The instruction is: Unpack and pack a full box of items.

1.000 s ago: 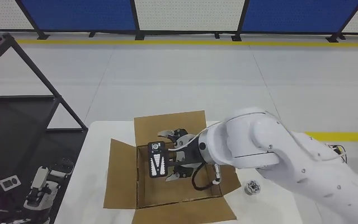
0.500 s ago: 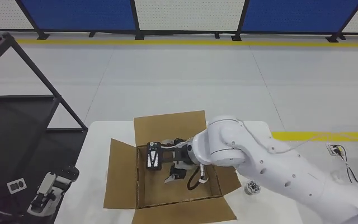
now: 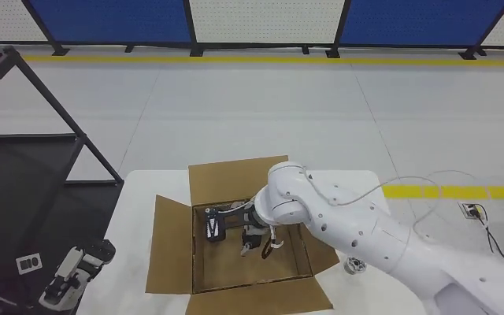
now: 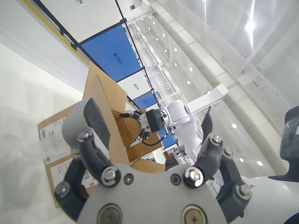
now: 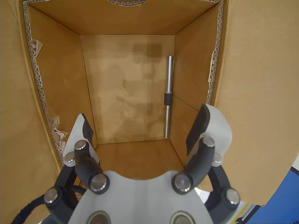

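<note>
Table (image 3: 130,236): it is carrying the open cardboard box (image 5: 58,71), flaps spread, directly beneath my right pincer (image 5: 143,115).

Right pincer: I am holding it over the box mouth, looking down at a slant, jaws spread wide and gripping nothing.

Left pincer (image 4: 150,115): it is hanging low beside the table, well apart from the box, jaws also wide and empty.

Contents: a single metal rod (image 5: 169,75) with a dark band at mid-length is lying flat on the box floor, below and ahead of my right pincer, off toward one finger's side and pressed along a side wall.

Assessment: I am judging the unpacking as near its end, with this rod remaining.

Next move: descending into the box, shifting sideways until the jaws are straddling the rod. Wall clearance for the outer finger is looking tight.
</note>
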Controlling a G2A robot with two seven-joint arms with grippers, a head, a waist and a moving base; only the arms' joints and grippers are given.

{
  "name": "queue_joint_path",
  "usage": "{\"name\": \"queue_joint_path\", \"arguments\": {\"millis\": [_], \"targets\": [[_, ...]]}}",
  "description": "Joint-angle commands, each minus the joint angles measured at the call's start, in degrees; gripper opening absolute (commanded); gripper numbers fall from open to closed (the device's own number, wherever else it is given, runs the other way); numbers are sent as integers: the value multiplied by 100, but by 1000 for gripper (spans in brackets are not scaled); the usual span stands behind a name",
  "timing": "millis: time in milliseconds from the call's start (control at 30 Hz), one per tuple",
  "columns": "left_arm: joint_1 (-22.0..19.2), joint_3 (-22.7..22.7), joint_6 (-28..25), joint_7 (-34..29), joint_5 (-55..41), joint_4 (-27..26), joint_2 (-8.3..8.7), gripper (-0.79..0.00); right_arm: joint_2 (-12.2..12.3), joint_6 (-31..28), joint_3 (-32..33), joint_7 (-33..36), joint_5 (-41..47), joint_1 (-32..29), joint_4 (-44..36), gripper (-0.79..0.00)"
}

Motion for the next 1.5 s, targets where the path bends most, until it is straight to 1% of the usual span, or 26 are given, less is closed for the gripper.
{"name": "queue_joint_path", "arguments": {"millis": [0,133,200,367,467,633,833,933,1267,1400,1467], "targets": [[0,0,-1,1,-1,0,0,0,0,-1,0,-1,0,0,1,0],[0,0,-1,1,-1,0,0,0,-2,-10,0,-30,-5,-32,-12,0],[0,0,-1,1,-1,0,0,0,-32,-141,0,-98,-228,-185,53,0],[7,33,57,117,7,-81,-5,0,-249,-663,0,-275,-670,-401,528,0],[24,40,8,157,10,-92,-7,0,-445,-798,0,-267,-913,-482,930,0],[65,45,-60,215,12,-104,-11,0,-855,-839,0,-55,-1250,-600,1542,0],[100,22,-113,256,-20,-86,-12,0,-1344,-938,0,-154,-1878,-716,2223,0],[104,20,-118,274,-21,-86,-12,0,-1546,-1001,0,-218,-1980,-711,2590,0],[106,11,-142,274,1,-79,-10,0,-1546,-1001,0,-218,-1980,-711,2590,0],[106,11,-142,274,1,-79,-10,0,-1550,-962,26,-479,-2091,-802,2704,0],[106,11,-142,274,1,-79,-10,0,-1573,-1127,77,-628,-2035,-782,2866,0]]}}
